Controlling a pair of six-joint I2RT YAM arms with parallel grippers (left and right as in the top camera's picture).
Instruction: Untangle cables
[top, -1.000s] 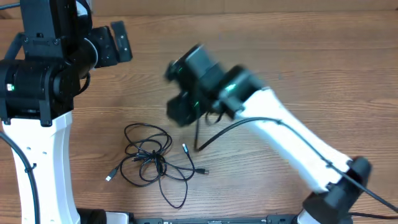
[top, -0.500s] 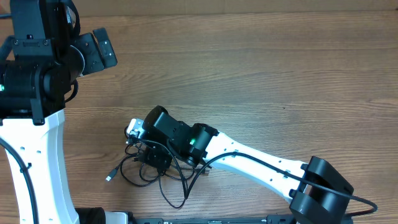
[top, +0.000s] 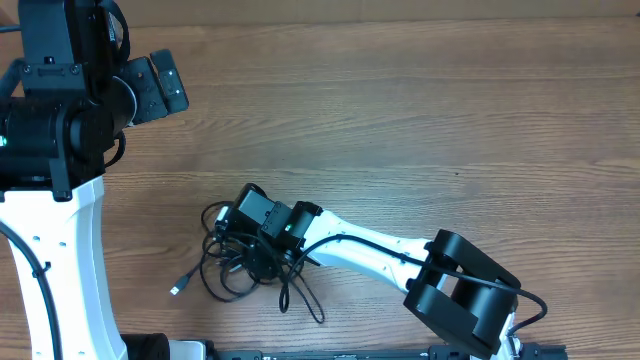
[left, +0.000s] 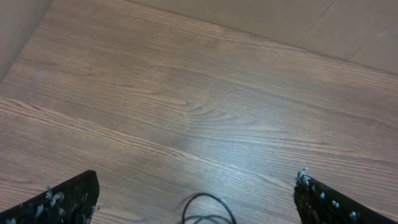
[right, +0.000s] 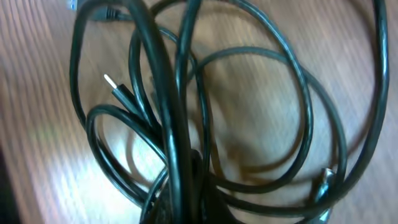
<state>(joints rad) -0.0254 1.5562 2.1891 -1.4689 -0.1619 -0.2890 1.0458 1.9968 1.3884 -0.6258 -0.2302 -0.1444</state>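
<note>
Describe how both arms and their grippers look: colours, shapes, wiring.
Both arms have smooth white links joined by chunky black joint housings, with a thin black cable running along each. The left arm carries black fingers flecked with white. The right arm has a boxy black wrist section.

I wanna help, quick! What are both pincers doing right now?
Left pincer: open, holding nothing.
Right pincer: right at the cables; shut on them.
</note>
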